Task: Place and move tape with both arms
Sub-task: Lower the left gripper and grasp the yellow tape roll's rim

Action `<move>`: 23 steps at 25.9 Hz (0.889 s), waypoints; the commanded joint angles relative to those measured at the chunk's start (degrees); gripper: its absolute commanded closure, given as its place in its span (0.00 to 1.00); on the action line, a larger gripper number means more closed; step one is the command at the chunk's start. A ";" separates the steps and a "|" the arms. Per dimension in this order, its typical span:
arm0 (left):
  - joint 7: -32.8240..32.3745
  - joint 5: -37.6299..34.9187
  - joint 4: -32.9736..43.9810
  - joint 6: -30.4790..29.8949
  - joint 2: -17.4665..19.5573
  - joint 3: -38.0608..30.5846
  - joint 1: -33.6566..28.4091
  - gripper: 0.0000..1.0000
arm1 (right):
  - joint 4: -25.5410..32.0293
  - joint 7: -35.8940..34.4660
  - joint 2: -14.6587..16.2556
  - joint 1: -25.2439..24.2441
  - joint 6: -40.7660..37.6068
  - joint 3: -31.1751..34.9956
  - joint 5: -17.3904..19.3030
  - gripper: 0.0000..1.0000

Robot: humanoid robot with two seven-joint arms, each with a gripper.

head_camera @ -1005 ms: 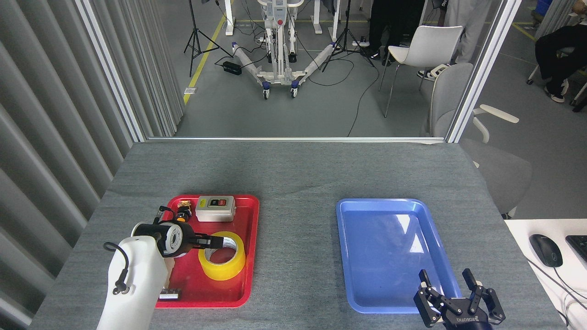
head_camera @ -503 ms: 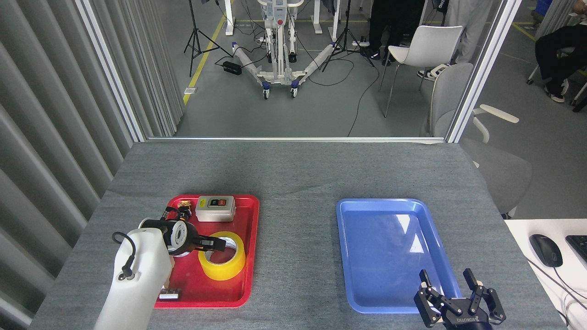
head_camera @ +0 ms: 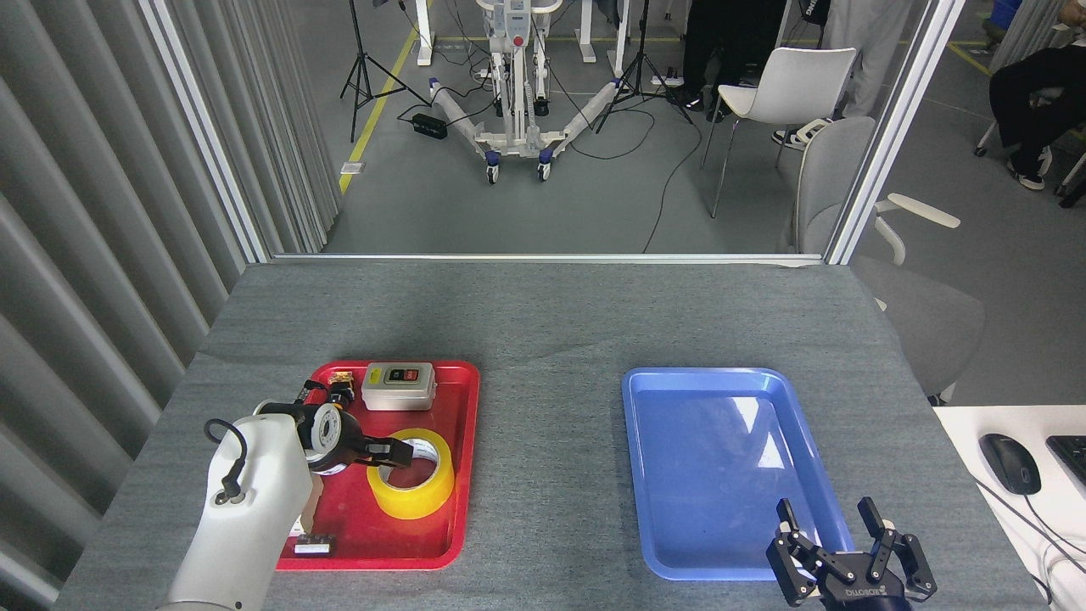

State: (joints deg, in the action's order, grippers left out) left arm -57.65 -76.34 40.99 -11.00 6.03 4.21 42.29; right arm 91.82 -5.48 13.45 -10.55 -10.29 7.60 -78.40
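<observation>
Two grippers you can check: left gripper [head_camera: 397,451] reaches into the tape [head_camera: 411,473], grip unclear; right gripper [head_camera: 836,530] spread, empty.

1. The right gripper [head_camera: 833,528] has the brand name ROBOTIQ in white letters on its black body; from the head view it reads upside down.
2. The grey switch box [head_camera: 399,385] in the red tray [head_camera: 462,475] has two small marks, one dark and one red, too small to read.
3. A white label [head_camera: 311,548] in the tray's near corner is also too small to read.
</observation>
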 commanded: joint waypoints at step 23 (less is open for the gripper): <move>2.63 -0.12 -0.30 -0.16 -0.06 1.24 -0.19 0.43 | -0.06 -0.23 0.00 0.00 0.71 0.05 0.09 0.00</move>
State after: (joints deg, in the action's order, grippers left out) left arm -55.42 -76.47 40.71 -11.11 5.93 5.43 42.13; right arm 91.77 -5.74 13.55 -10.53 -9.58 7.65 -78.36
